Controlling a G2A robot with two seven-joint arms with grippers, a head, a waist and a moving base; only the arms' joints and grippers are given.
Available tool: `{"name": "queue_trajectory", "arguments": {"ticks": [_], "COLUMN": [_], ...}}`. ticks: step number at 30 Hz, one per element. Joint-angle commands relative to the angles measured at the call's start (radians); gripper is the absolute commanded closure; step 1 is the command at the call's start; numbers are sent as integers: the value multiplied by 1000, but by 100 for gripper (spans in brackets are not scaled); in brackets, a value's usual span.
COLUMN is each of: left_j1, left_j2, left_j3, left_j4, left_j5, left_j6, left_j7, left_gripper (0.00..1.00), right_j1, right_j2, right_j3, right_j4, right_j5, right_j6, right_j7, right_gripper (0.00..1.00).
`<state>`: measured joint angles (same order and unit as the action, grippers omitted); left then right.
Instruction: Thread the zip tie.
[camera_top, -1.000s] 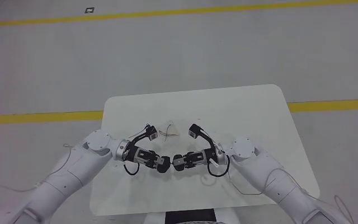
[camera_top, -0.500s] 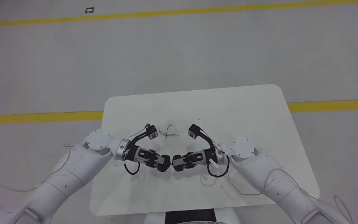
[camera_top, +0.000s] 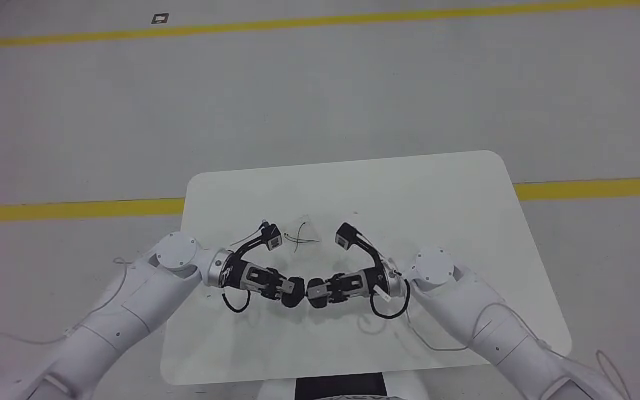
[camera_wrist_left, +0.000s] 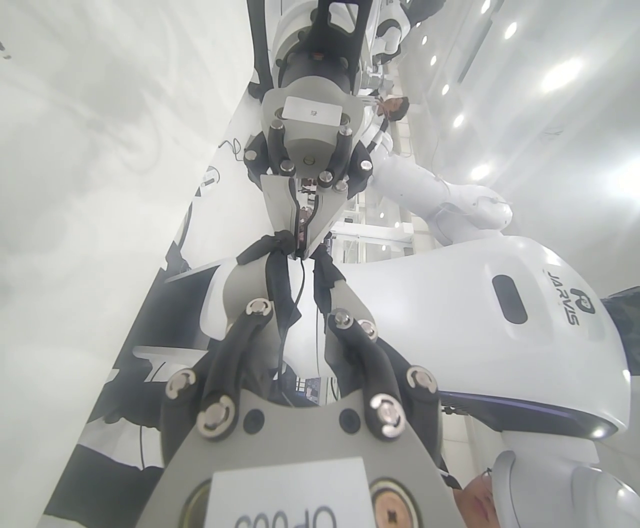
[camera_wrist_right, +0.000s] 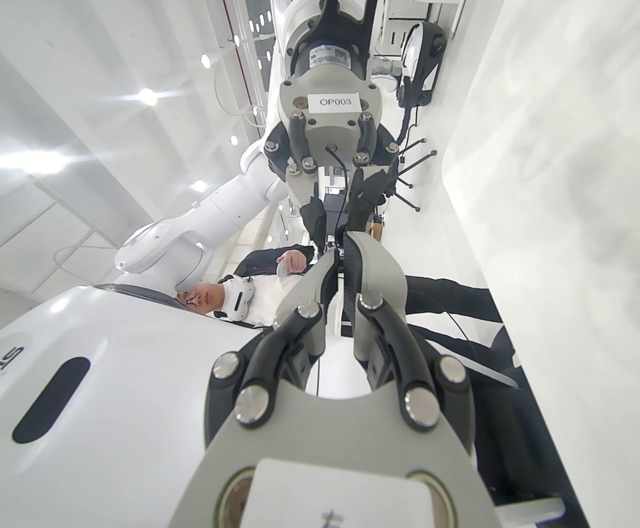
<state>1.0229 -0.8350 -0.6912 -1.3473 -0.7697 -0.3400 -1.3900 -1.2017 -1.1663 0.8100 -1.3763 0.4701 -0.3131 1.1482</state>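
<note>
Both arms bend inward, elbows out, hands tip to tip at near centre. Left hand fingers almost shut; right hand fingers pinched nearly together.

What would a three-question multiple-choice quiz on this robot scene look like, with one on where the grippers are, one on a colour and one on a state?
1. Where do the left gripper and right gripper meet?
A. Over the table's half nearest the robot
B. Over the floor
C. At the far corner

2. What colour is the table?
A. Yellow
B. White
C. Black

3. The right gripper is:
A. Wide open
B. Holding a cup
C. Shut on a thin black tie

Answers: 1 A, the top view shows them tip to tip there; 2 B, its bare top is white; 3 C, the left wrist view shows it pinching the tie.
</note>
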Motion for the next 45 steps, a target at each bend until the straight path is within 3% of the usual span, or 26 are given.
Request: {"name": "queue_trajectory", "arguments": {"ticks": [1, 20, 25, 33, 36, 37, 45], "left_j1": [2, 29, 33, 41, 46, 48, 66], "left_j2": [0, -2, -2, 0, 2, 2, 13], "left_j3": [-3, -34, -37, -47, -53, -56, -81], "left_j4": [-1, -18, -20, -26, -28, -29, -37], "left_j5": [2, 18, 19, 17, 15, 13, 14], "left_j6": [0, 0, 0, 0, 0, 0, 0], "left_j7": [0, 0, 0, 0, 0, 0, 0], "left_gripper": [89, 91, 100, 100, 100, 100, 100], "right_j1": [-1, -12, -13, -15, -15, -16, -29], "right_j2": [0, 0, 0, 0, 1, 1, 11], "right_j3": [0, 0, 1, 3, 4, 4, 38], "right_j4": [-3, -21, -25, -31, -33, -34, -37], "right_j5": [-1, 0, 1, -3, -6, -8, -24], "right_j6": [0, 1, 2, 6, 9, 9, 9], "right_j7": [0, -2, -2, -5, -6, -7, -22], "right_gripper": [100, 100, 100, 98, 57, 0, 0]}}
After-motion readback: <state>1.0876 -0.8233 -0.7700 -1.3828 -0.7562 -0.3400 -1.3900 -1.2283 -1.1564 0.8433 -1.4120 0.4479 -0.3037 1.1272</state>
